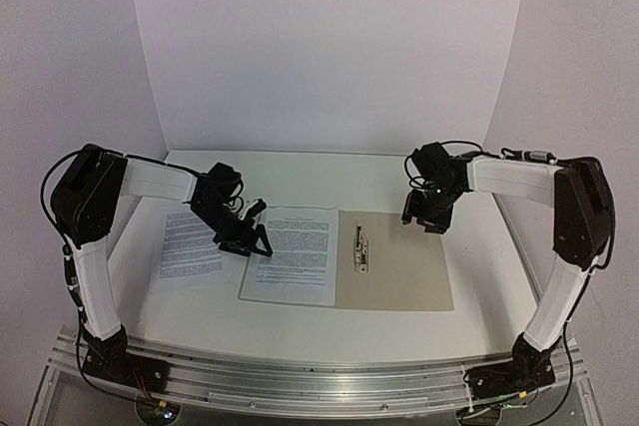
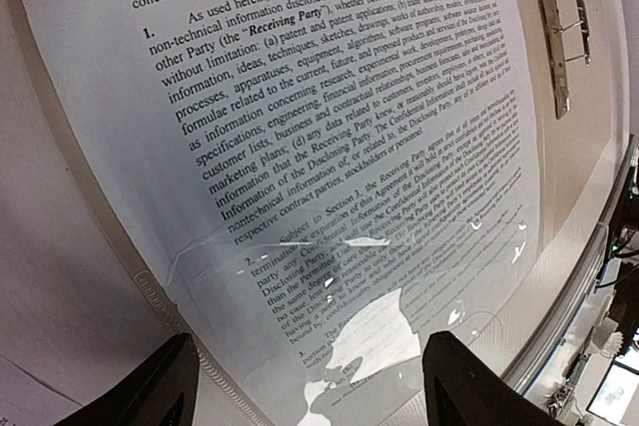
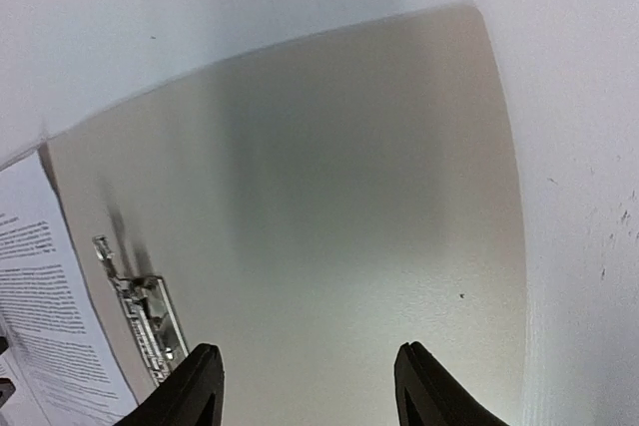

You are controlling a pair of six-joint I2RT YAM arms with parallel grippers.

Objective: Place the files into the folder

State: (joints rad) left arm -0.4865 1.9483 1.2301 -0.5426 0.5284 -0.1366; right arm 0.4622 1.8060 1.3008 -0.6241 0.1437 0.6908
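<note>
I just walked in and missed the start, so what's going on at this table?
This is a paper-filing job. A tan folder lies open, its metal clip showing. One printed sheet lies just left of the clip; a second sheet lies farther left on the table. The robot's left gripper hovers open over the first sheet, the right gripper hovers open over the folder. Neither holds anything.

White table (image 1: 471, 278): printed sheet (image 1: 190, 243) at left, second sheet (image 1: 290, 254) centre, tan folder (image 1: 399, 268) right.
</note>
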